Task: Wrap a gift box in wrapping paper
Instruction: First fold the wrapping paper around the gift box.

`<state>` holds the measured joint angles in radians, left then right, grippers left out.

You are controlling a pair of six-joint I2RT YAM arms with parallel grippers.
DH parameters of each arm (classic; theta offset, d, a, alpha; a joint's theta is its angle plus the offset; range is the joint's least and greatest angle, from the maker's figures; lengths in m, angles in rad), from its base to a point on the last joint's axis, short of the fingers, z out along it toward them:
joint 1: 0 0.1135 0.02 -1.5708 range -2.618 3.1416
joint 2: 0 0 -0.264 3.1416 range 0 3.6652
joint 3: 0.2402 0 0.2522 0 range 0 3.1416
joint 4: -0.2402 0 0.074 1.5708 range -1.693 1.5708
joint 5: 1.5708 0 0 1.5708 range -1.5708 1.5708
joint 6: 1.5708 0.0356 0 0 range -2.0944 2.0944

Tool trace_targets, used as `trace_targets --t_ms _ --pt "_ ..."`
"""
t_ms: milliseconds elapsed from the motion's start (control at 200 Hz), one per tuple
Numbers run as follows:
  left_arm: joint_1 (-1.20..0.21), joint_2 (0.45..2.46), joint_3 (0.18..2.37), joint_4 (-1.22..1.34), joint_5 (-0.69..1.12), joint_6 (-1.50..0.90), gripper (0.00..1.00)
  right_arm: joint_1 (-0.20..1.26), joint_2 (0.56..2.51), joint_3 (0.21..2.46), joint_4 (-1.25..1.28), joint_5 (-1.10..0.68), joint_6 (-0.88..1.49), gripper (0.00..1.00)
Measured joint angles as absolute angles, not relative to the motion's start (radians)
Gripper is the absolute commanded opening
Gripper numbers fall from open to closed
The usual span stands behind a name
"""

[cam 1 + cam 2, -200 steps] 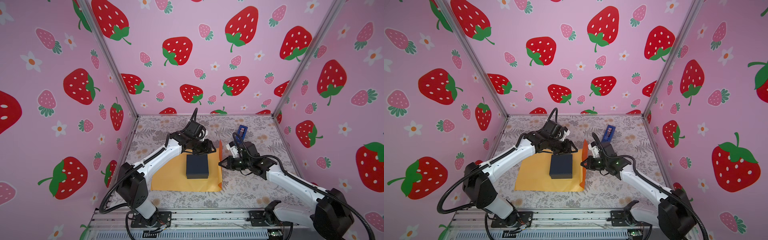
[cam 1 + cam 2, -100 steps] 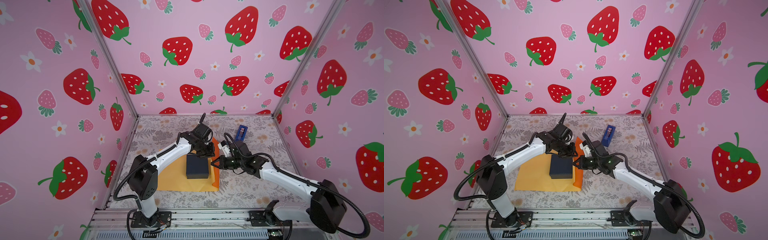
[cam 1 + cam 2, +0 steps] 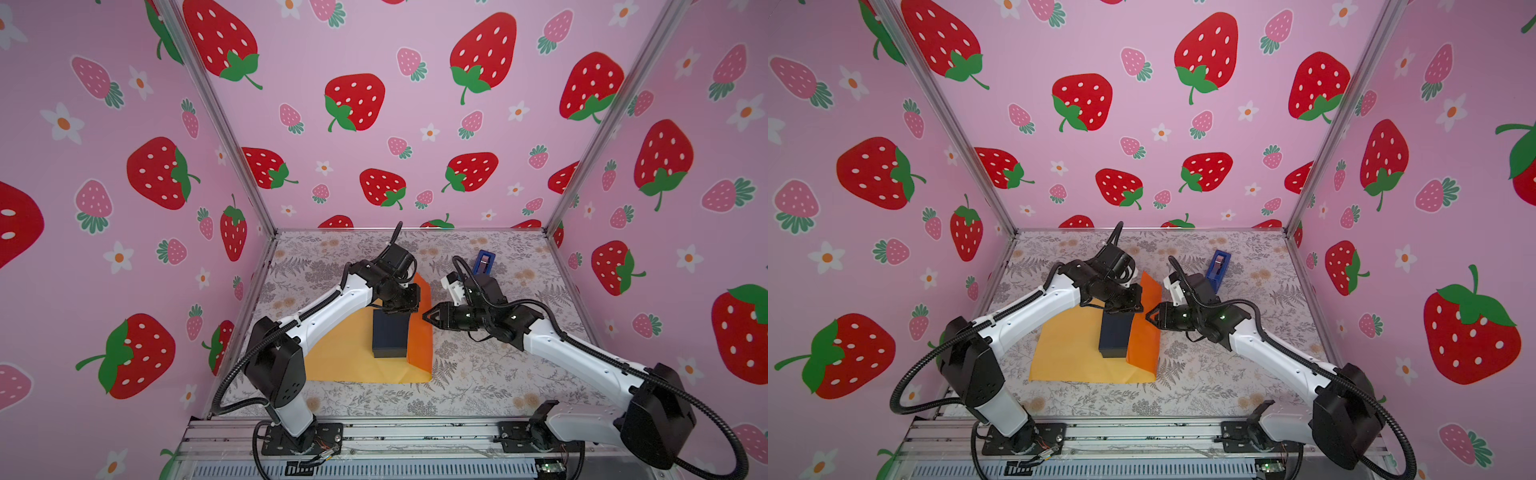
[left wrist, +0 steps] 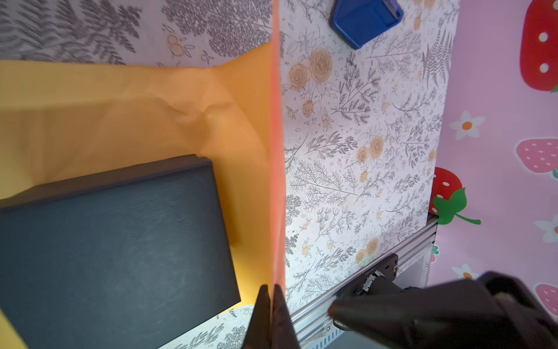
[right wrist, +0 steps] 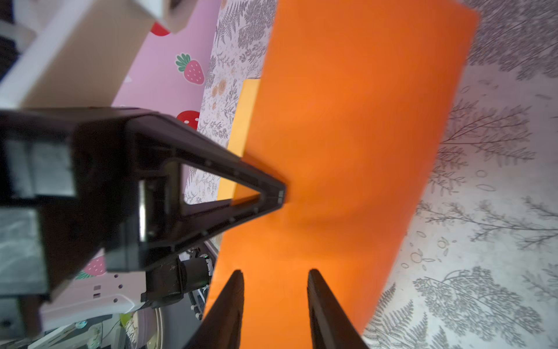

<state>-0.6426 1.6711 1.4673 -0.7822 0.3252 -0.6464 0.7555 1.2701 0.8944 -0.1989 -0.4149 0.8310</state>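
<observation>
- Left wrist view shows the left fingers [image 4: 261, 317] shut tight together, pinching the edge of the paper [image 4: 136, 121].
- That side of the paper stands straight up like a little wall.
- The wall is bright orange on the outside and dull yellow on the inside.
- The rest of the paper lies flat on the table [image 4: 362, 151].
- The black box [image 4: 114, 241] sits on the flat paper, just beside the standing wall.
- Right wrist view shows the right fingers [image 5: 231, 308] apart, holding nothing.
- They point at the bright orange side, very near it. I cannot tell if they touch it.
- In both top views the box sits between the two arms.
- A blue tape holder [image 4: 365, 21] sits on the table behind the right arm, apart from the paper.
</observation>
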Motion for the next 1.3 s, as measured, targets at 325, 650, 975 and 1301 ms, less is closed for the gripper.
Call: trace_targets --t_ms 325,650,975,1301 --pt "-0.505 1.589 1.337 -0.866 0.322 -0.545 0.00 0.736 1.378 0.922 -0.200 -0.436 0.791 0.41" --pt "-0.484 1.598 1.285 -0.891 0.290 -0.480 0.00 0.783 1.516 0.981 -0.143 -0.517 0.785 0.41" --pt "-0.456 1.613 1.253 -0.888 0.242 -0.451 0.00 0.839 1.623 1.033 -0.094 -0.556 0.788 0.41" --pt "-0.455 1.613 1.227 -0.890 0.215 -0.440 0.03 0.862 1.704 1.045 -0.056 -0.572 0.792 0.40"
